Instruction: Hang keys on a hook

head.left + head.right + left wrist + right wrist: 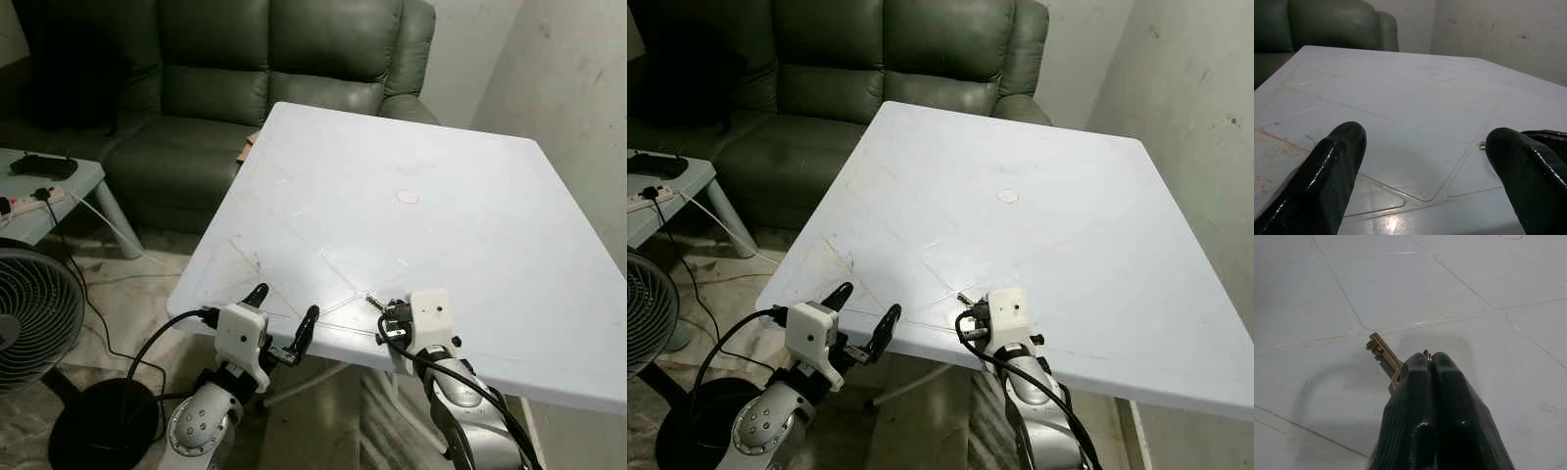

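A: Where is the key?

B: The brass key [1383, 351] is pinched in the right gripper [1431, 363], whose fingers are pressed together on its ring end; the toothed shaft sticks out forward just over the white table [470, 215], near the front edge. Whether it touches the surface, I can't quite tell.

A: And the other arm?

B: The left gripper [284, 318] hovers at the table's front edge with its fingers [1332, 171] spread wide, holding nothing. A green sofa [225, 88] stands behind the table, a fan [34, 318] to the left on the floor
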Robot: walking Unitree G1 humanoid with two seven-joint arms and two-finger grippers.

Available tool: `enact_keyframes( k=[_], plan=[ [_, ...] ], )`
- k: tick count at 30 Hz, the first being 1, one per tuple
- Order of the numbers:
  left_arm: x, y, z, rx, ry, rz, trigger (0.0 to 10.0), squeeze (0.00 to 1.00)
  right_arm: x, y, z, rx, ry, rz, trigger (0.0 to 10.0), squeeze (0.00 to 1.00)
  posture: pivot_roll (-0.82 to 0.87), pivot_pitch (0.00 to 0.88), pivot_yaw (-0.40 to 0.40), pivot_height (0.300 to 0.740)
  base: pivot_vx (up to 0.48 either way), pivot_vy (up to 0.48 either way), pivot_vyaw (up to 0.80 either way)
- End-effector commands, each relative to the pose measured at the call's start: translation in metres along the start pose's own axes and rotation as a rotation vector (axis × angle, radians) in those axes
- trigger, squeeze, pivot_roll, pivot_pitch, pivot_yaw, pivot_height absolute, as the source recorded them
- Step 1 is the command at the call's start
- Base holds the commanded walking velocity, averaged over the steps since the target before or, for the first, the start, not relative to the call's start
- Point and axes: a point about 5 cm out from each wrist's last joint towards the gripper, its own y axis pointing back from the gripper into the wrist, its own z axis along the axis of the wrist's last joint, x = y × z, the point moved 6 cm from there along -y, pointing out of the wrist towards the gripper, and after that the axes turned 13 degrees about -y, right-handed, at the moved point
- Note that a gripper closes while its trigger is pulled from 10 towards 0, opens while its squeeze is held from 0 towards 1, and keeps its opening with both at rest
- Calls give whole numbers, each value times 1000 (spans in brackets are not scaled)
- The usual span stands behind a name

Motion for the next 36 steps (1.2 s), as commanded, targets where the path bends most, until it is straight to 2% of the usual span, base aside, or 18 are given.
enact_keyframes(
  k=[1, 2, 3, 8, 10, 12, 13, 15, 20, 22, 23, 24, 25, 26, 28, 31, 33, 36],
  plan=[
    [0, -2, 4, -10, -5, 0, 10000, 0, -1, 1, 6, -23, -1, 3, 1020, 0, -11, 0, -59, 740, 0, 0, 0],
    [0, -2, 4, -10, -4, 0, 10000, 0, -1, 1, 6, -24, -2, 2, 863, 0, -11, 0, -59, 740, 0, 0, 0],
    [0, -2, 4, -10, -4, 0, 10000, 0, -1, 2, 7, -28, -5, 1, 0, 0, -10, 0, -58, 740, 0, 0, 0],
    [0, -2, 4, -11, -5, 1, 10000, 0, 1, 3, 15, -76, -13, 14, 0, 0, -11, 0, -59, 740, 0, 0, 0],
    [3, -2, 5, -13, 0, 14, 10000, 0, 4, 7, 33, -177, -32, 56, 0, 0, -10, 0, -59, 740, 0, 0, 0],
    [4, -2, 6, -14, 5, 20, 10000, 0, 3, 8, 38, -201, -58, 59, 0, 0, -7, 0, -59, 740, 0, 0, 0],
    [10, -3, 7, -18, 17, 42, 10000, 0, 4, 13, 54, -283, -101, 101, 0, 0, -6, 0, -58, 740, 0, 0, 0],
    [17, -4, 9, -23, 30, 68, 10000, 0, 4, 18, 67, -352, -104, 131, 0, 0, -5, 0, -57, 740, 0, 0, 0],
    [44, -6, 15, -44, 34, 138, 10000, 0, 0, 27, 86, -449, -113, 153, 0, 0, -4, 0, -54, 740, 0, 0, 0],
    [58, -6, 19, -54, 32, 177, 10000, 0, -4, 31, 89, -470, -129, 151, 1255, 0, -2, 0, -53, 740, 0, 0, 0],
    [63, -6, 20, -57, 29, 188, 10000, 0, -6, 31, 88, -466, -138, 145, 588, 0, -4, 0, -52, 740, 0, 0, 0],
    [67, -6, 21, -59, 20, 197, 10000, 0, -10, 30, 87, -459, -138, 127, 3765, 0, -4, 0, -52, 740, 0, 0, 0],
    [73, -6, 22, -62, 12, 208, 10000, 0, -14, 30, 87, -453, -131, 105, 5373, 0, -4, 0, -52, 740, 0, 0, 0],
    [80, -6, 24, -66, 5, 225, 10000, 0, -18, 28, 86, -447, -129, 84, 10000, 0, -3, 0, -51, 740, 0, 0, 0],
    [87, -6, 25, -71, 5, 239, 10000, 0, -21, 29, 88, -456, -145, 80, 10000, 0, -4, 0, -50, 740, 0, 0, 0],
    [103, -7, 29, -76, -26, 265, 10000, 0, -38, 32, 102, -515, -10, -7, 10000, 0, -4, 0, -48, 740, 0, 0, 0],
    [108, -8, 30, -80, -24, 269, 10000, 0, -34, 32, 107, -521, 77, 31, 10000, 0, -4, 0, -48, 740, 0, 0, 0],
    [115, -8, 33, -87, -22, 278, 10000, 0, -37, 32, 115, -519, 118, 49, 10000, 0, -11, 0, -42, 740, 0, 0, 0]
  ],
)
